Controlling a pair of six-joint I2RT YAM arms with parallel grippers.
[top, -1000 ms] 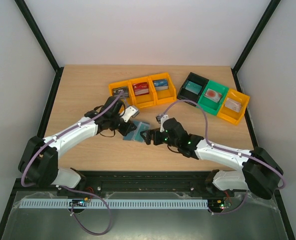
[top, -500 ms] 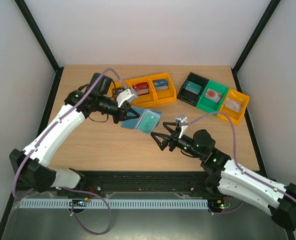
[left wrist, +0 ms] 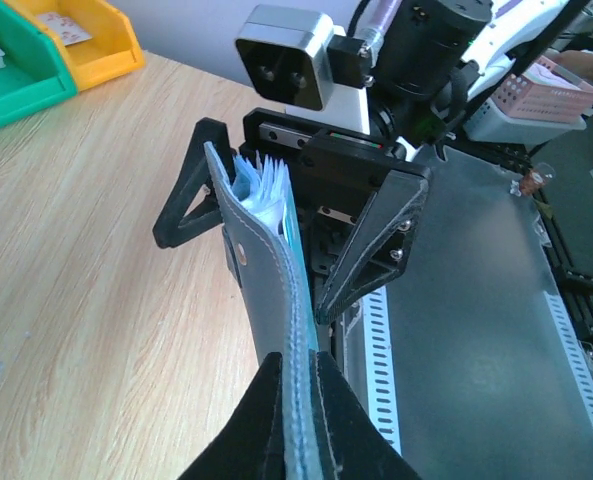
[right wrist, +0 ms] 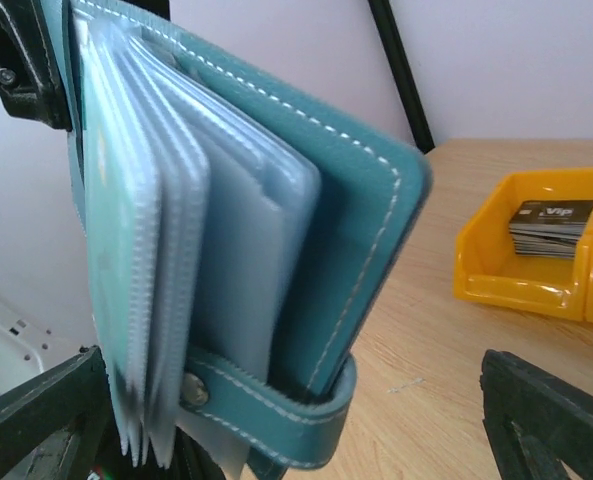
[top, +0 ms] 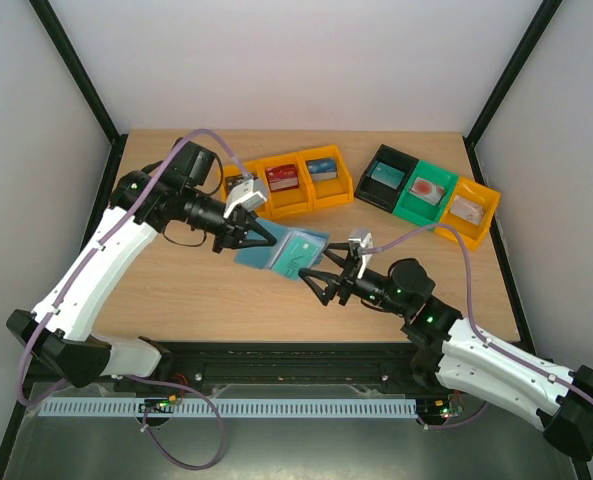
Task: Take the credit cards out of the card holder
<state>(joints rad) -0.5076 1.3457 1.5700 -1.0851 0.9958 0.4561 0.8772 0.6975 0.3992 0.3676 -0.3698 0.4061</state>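
Note:
The teal card holder is held in the air above the table, edge-on between my left gripper's shut fingers. My left gripper grips its spine end. The holder hangs partly open, with pale clear sleeves fanned out and its snap tab loose. My right gripper is open, with one finger on each side of the holder's free end, not touching it. I can make out a teal card inside the sleeves. Credit cards lie in the bins, such as a red-and-white one.
A yellow three-part bin stands at the back centre. Black, green and yellow bins stand at the back right, each with cards. A yellow bin with a dark card stack shows beyond the holder.
My left arm has lifted the holder off the table and swung it up. My right arm pulled back to the right, then brought its open fingers round the holder's free end.

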